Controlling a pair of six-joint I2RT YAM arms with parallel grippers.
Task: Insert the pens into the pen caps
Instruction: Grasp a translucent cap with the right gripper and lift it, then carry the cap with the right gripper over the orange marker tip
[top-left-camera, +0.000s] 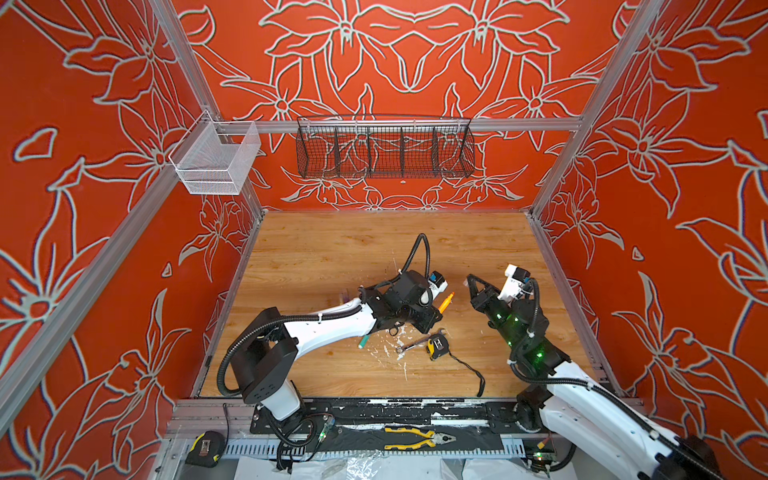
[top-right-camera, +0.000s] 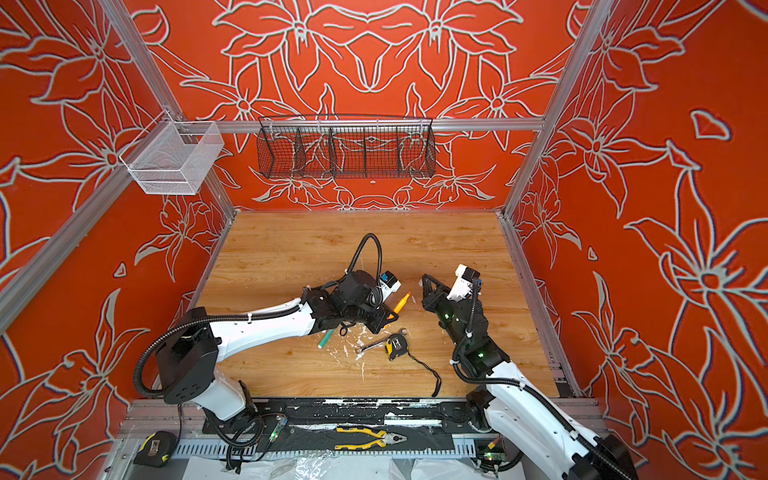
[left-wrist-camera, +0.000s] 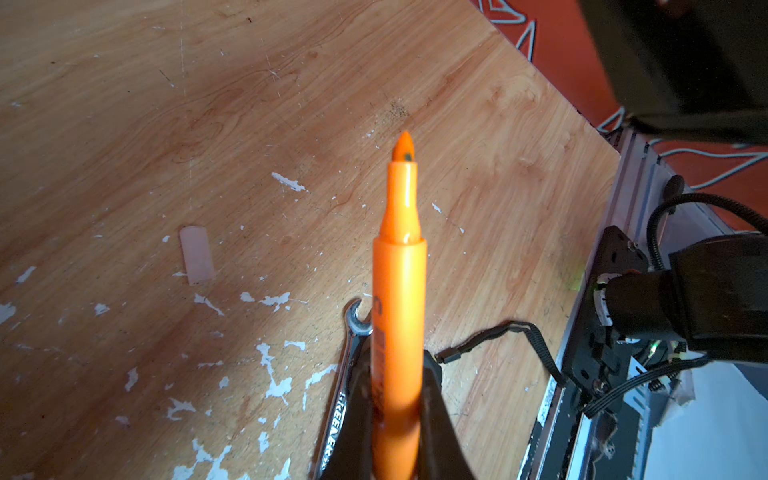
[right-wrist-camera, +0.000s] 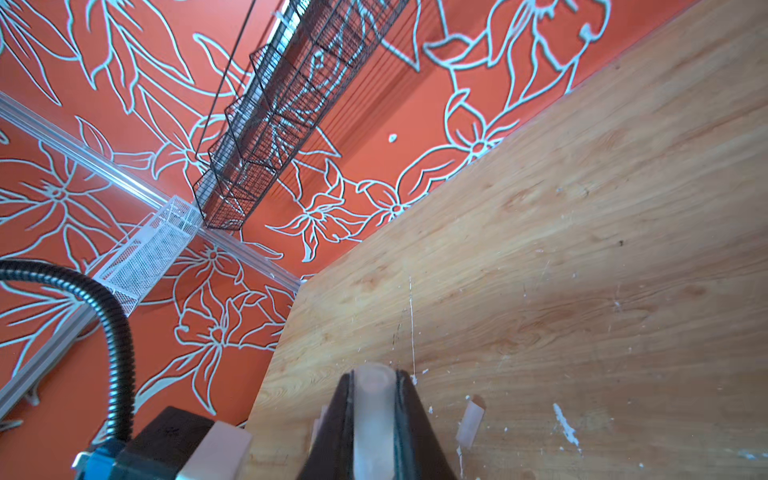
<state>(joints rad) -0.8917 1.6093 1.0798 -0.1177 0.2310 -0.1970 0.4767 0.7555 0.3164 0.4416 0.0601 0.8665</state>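
The left black gripper (left-wrist-camera: 395, 399) clamps an orange felt-tip pen (left-wrist-camera: 399, 270); the right black gripper (right-wrist-camera: 374, 384) pinches a translucent whitish plastic cap (right-wrist-camera: 372, 419); both arms reach inward, grippers apart.

I work in a robot test cell, a lab rig: aluminium rails (top-left-camera: 519, 124) frame red flower-print walls (top-left-camera: 415, 62) around my paint-flecked wooden tabletop (top-left-camera: 332, 249), a black wire basket (top-left-camera: 384, 149) hung behind, pliers (top-left-camera: 415, 438) (yellow-handled) lying out front.

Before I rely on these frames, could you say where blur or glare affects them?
Left wrist view: orange pen shows glare on its neck, blurs near the lens. Right wrist view: pen cap is soft, wall sharp. Both top views: wall lines show colour fringes.
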